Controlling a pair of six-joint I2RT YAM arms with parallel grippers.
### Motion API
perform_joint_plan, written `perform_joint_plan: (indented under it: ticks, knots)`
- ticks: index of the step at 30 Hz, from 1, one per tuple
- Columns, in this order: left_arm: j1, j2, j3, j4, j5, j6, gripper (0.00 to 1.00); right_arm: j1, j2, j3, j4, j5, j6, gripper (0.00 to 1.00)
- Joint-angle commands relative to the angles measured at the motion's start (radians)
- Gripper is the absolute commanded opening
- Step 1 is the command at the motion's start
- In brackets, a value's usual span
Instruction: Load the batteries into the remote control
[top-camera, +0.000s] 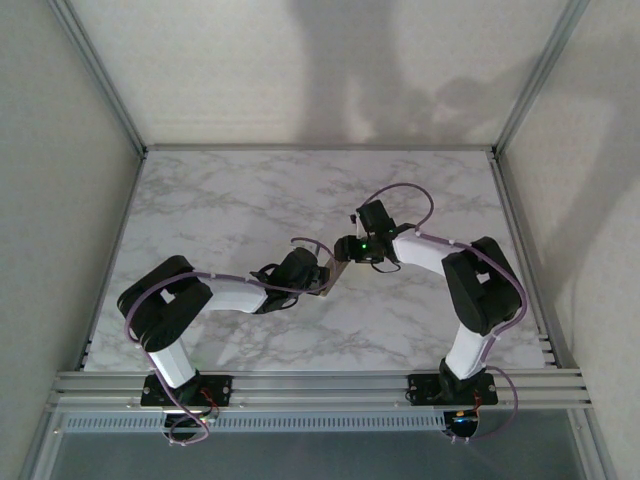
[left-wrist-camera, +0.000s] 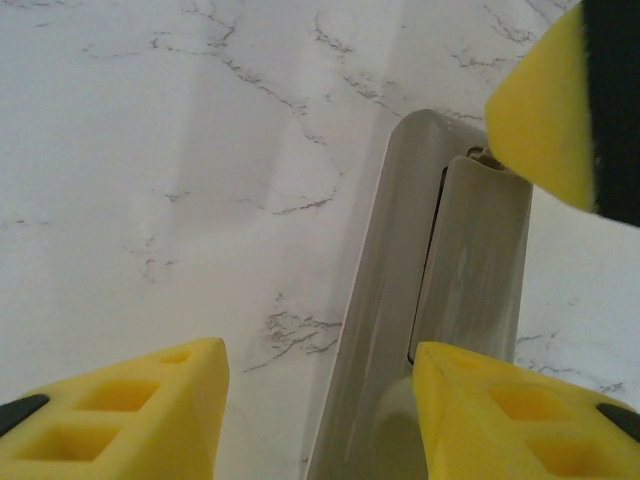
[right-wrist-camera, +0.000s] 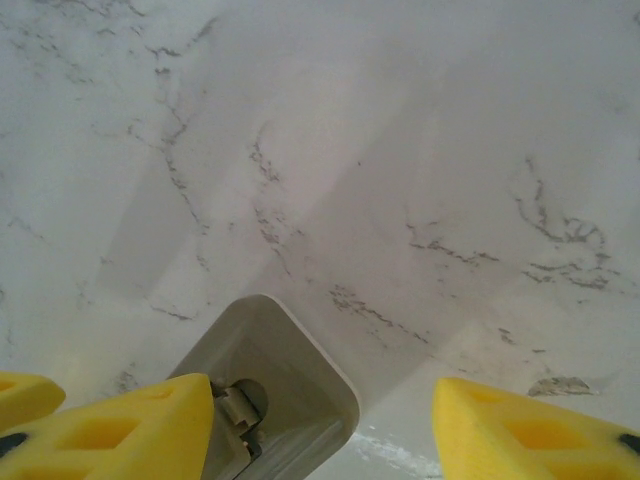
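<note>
Marbled white surface (top-camera: 240, 200) is seen from above, with the left gripper (top-camera: 322, 277) and right gripper (top-camera: 347, 250) brought close together near its middle. The remote control (top-camera: 338, 272) is glimpsed between them, too small for detail.

From the left wrist, the remote control (left-wrist-camera: 460, 250) is seen lengthwise. The left gripper (left-wrist-camera: 320, 370) is half spread: one of its fingers (left-wrist-camera: 520, 420) touches the remote, the other stands apart. One of the right gripper's fingers (left-wrist-camera: 540, 110) is set against the far end.

From the right wrist, the remote control's (right-wrist-camera: 290, 370) rounded end, with a metal contact (right-wrist-camera: 238, 408) exposed, is met by one finger (right-wrist-camera: 120, 430). The right gripper (right-wrist-camera: 322, 400) is parted, clasping nothing.
</note>
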Motion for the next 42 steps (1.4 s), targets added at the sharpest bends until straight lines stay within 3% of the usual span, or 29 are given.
perform_joint_plan:
  ticks: [1,22,34,42]
  knots:
    - [0.011,0.005,0.021,-0.020,-0.024,-0.003,0.51,0.013,0.024,0.020,-0.021,-0.006,-0.018,0.60]
    - [0.017,-0.004,0.002,-0.012,-0.027,-0.009,0.51,0.083,0.090,-0.081,-0.083,0.115,0.013,0.56]
    - [0.024,-0.005,-0.003,-0.011,-0.039,-0.020,0.52,0.096,-0.037,-0.197,-0.100,0.162,0.070,0.55]
    - [0.025,-0.026,-0.004,-0.020,-0.042,-0.014,0.52,0.098,0.088,-0.156,-0.081,0.125,0.063,0.52]
